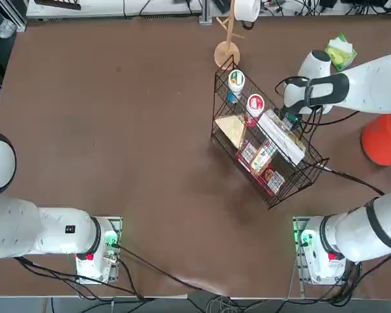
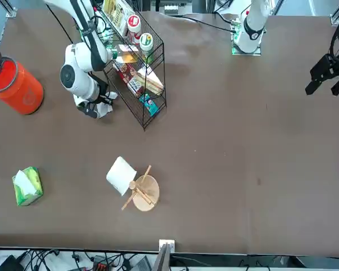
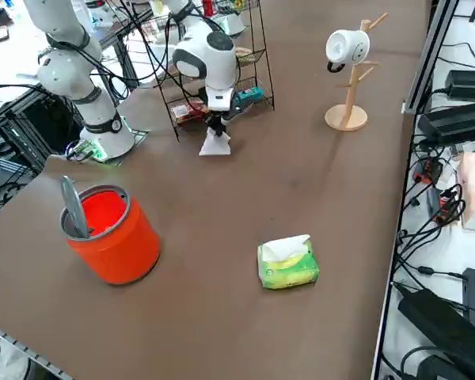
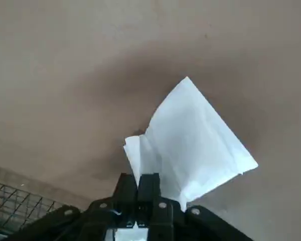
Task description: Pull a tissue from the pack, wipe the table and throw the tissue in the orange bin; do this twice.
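Right gripper [image 4: 138, 188] clamped on a white tissue [image 4: 193, 143], fingers pressed together over one bunched corner, sheet fanning out below. Held low beside the black wire basket [image 1: 264, 140], at about 3 o'clock of it in the top view, tissue [image 3: 214, 143] draping down to the table [image 3: 301, 182], touching or nearly so; judged to be the wiping step, the pinch at one corner leaving the loose spread free to drag across the surface. Whether first or second round, impossible to tell.

Pack [image 3: 287, 264] lying flat near the table edge, a white tuft poking from its slot, ready for another pull. Orange bin [image 3: 111, 232] standing upright and open, well apart from the pack, at about 9 o'clock of it in the right side view, something grey leaning against its rim. Bin within the arm's sweep, presumably placed so for the drop.

Table dark brown, matte, mostly bare. Wooden mug stand [image 3: 349, 75] with a white mug [image 3: 344, 47] at about 2 o'clock of the gripper in that view. Cables and black boxes along the table's edge.
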Robot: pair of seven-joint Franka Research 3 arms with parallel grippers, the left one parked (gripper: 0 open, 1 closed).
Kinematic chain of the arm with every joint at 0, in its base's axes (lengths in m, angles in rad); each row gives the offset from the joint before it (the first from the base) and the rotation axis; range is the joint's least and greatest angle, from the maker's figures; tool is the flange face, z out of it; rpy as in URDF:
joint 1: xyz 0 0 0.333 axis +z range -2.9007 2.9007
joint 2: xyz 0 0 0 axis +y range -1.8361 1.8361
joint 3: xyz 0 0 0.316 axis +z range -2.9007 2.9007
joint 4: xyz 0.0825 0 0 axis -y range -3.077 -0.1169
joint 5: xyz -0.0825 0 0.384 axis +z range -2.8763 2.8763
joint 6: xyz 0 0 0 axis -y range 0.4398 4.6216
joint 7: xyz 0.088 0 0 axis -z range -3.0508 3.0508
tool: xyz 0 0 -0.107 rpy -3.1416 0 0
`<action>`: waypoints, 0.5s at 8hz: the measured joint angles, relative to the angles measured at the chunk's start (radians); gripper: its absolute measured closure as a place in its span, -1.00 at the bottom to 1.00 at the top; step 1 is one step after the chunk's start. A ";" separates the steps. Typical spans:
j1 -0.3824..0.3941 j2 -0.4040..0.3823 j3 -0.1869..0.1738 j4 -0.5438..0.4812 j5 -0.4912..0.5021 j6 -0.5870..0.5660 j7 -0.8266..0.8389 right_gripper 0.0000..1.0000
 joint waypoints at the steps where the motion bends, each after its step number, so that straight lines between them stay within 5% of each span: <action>1: -0.001 0.003 -0.002 -0.001 0.000 0.000 0.000 0.97; 4: -0.030 0.014 -0.007 -0.003 0.000 0.000 -0.001 0.97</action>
